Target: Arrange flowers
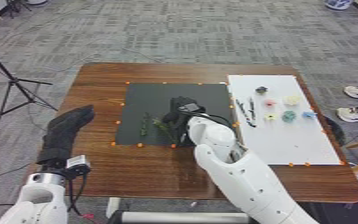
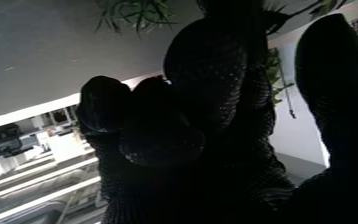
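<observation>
White board (image 1: 286, 142), flowers (image 1: 288, 116): head view.

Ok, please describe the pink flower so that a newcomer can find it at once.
On the brown table, find the white board at right. In its far half, left of the cream flower, is the pink flower, the only one of that colour.

Right of the fingers of the left hand (image 1: 64, 128), a black mat (image 1: 147, 101) and, farther, a white board (image 1: 286, 142) lie on the brown wooden surface (image 1: 149, 172).
</observation>
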